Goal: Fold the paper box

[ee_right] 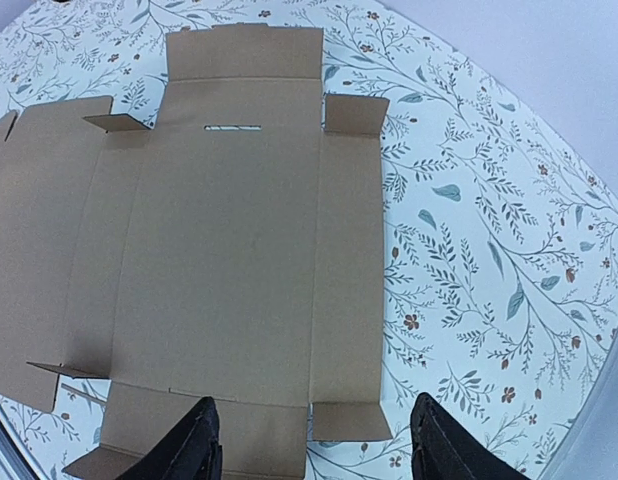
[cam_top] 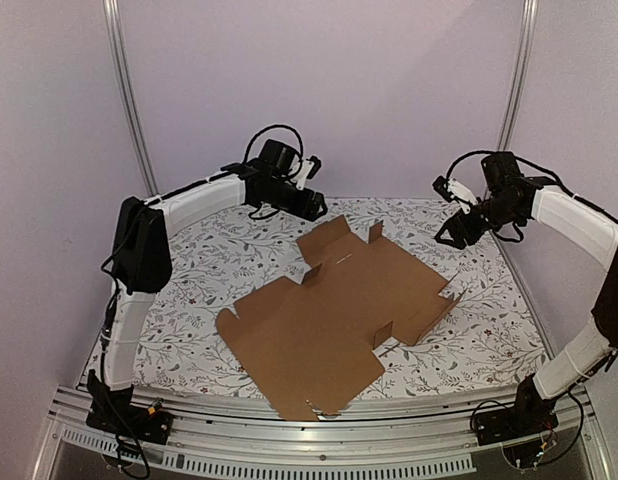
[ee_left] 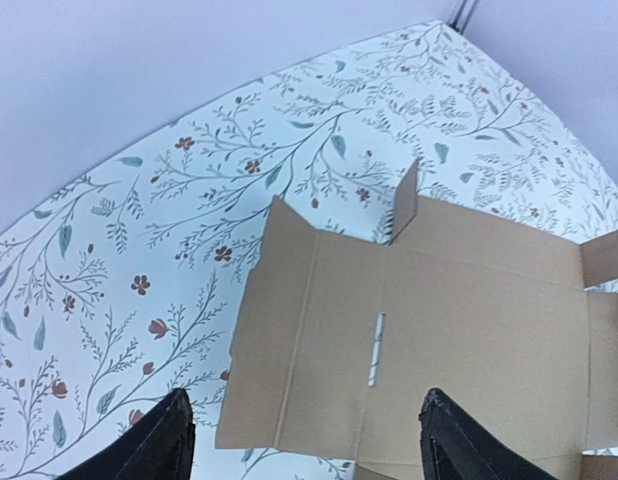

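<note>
Nearest me, the two arm bases are bolted to the aluminium rail along the table's front edge. Just past it lies the paper box, an unfolded sheet of brown corrugated cardboard on the floral tablecloth. It is set at an angle, with its nearest corner reaching the rail. Most of it lies flat, though a few small tabs stand up along the creases, and a narrow slit shows in a far panel. Farther back, the left gripper hangs in the air over the sheet's far-left end, its fingers spread wide with nothing between them. The right gripper hovers off the far-right side, its fingers also parted and gripping nothing. Behind both are plain pale walls
</note>
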